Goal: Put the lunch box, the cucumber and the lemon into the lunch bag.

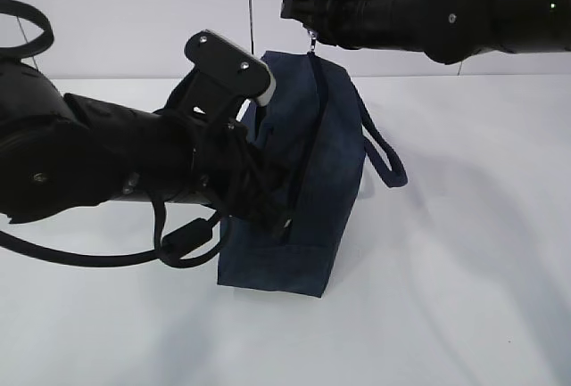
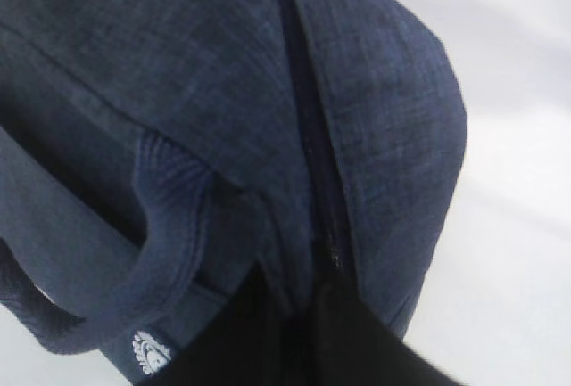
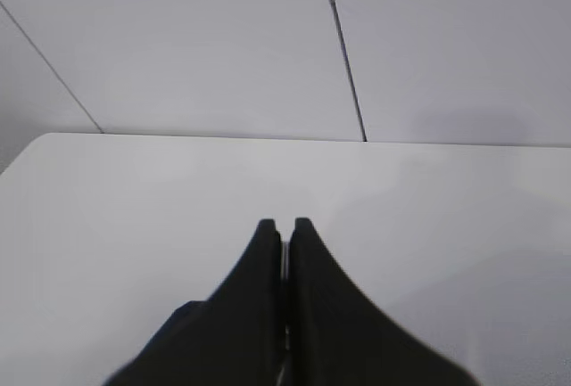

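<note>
Exterior view, lunch bag: navy fabric, standing on the white desk; zipper line runs down its upper face; 1 loop handle hangs on its right side.
Exterior view, right claw: above the bag's top end, a small silver pull dangling just under its tip.
Exterior view, left claw: buried against the bag's left side behind the arm; closed.
Left wrist view, lunch bag: fills the frame; zipper looks closed; a handle loops at lower left; claw visible at bottom centre.
Right wrist view, right claw: 2 fingers pressed together, closed, a sliver of metal between them; the desk beyond.
</note>
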{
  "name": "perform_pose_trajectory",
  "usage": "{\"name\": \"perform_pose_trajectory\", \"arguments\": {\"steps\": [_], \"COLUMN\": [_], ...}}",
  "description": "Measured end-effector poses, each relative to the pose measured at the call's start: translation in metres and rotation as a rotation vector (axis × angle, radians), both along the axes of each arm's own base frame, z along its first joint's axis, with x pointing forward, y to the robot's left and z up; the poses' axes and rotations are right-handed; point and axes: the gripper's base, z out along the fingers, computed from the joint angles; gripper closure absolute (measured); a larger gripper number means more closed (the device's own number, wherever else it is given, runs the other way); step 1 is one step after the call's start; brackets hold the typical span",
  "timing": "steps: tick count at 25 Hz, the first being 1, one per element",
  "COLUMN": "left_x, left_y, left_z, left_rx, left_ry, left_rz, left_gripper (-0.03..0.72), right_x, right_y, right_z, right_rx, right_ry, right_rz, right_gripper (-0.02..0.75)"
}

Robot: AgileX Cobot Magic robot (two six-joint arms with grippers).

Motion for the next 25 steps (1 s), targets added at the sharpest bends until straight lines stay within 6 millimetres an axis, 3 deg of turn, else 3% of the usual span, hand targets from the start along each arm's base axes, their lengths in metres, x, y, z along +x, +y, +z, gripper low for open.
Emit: {"name": "perform_pose_trajectory", "arguments": {"steps": [10, 19, 22, 25], "left_x": [0.000, -0.003, 0.002, 0.005], "left_y": [0.001, 0.005, 0.010, 0.010], "left_z": [-0.001, 0.009, 0.020, 0.037], "left_rx": [0.014, -0.028, -0.036, -0.027], "left_ry": [0.009, 0.157, 0.257, 0.332], "left_rz": [0.001, 0.109, 0.174, 0.197], "left_gripper": [0.701, 0.688, 0.645, 0.533], "right_x": [0.031, 0.028, 0.026, 0.026], "right_y": [-0.006, -0.009, -0.009, -0.010], "right_z": [-0.016, -0.013, -0.011, -0.011], "right_rx": [-0.020, -0.035, -0.041, -0.046], "right_ry": [0.052, 0.095, 0.111, 0.125], "right_rz": [-0.033, -0.034, -0.032, -0.032], "right_gripper": [0.738, 0.738, 0.738, 0.738]}}
